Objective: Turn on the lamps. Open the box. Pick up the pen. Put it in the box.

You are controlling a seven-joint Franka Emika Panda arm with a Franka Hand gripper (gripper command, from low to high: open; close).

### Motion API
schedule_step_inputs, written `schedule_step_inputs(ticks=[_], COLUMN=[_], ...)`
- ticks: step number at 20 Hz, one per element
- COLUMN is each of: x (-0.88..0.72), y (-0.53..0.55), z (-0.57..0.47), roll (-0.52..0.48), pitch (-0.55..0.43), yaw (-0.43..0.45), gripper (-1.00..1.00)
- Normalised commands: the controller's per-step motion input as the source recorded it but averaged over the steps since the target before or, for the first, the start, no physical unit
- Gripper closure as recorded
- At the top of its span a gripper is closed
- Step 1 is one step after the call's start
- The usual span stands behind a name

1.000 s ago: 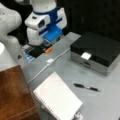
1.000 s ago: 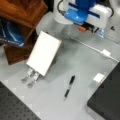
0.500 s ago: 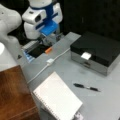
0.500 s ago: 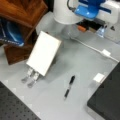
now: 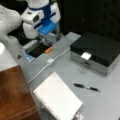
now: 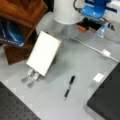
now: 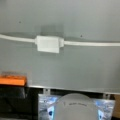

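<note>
- On the grey table (image 5: 100,105), a robot arm's gripper (image 5: 44,40) hangs near a front view's top left, above a white inline switch (image 5: 50,61) on a thin white cord (image 5: 37,73). It touches nothing, and I cannot tell whether its jaws are spread or pressed together.
- Seen from the wrist view, the inline switch (image 7: 48,44) lies flat on the table with the cord running out of both its ends; an orange block (image 7: 13,80) sits at the table edge below it.
- The lamp shade (image 5: 58,96) stands at a front view's bottom, a pale slanted panel. It looks greyish in this view and brighter cream in a front view (image 6: 43,56), so whether it is lit is uncertain; my judgement is that the switching step is the one in hand.
- The box (image 5: 96,53) sits at a front view's right with its black lid shut and a small white tab at the front. Opening it is not yet done.
- The pen (image 5: 86,87) lies flat on the table between the lamp shade and the box, touching neither. In a front view the pen (image 6: 69,86) lies apart from the box corner (image 6: 107,102). It is not yet picked up or placed inside.
</note>
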Motion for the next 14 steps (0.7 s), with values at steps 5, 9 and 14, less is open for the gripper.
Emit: schedule_step_inputs(ticks=[5,9,14], x=[-0.25,-0.26,-0.29], y=[0.46,0.39,0.12], z=[-0.42,-0.31,-0.17], roll=[-0.065,-0.033,0.09], pitch=[-0.037,-0.102,-0.149], yaw=[-0.108,-0.083,-0.043], gripper=[-1.0,-1.0,-1.0])
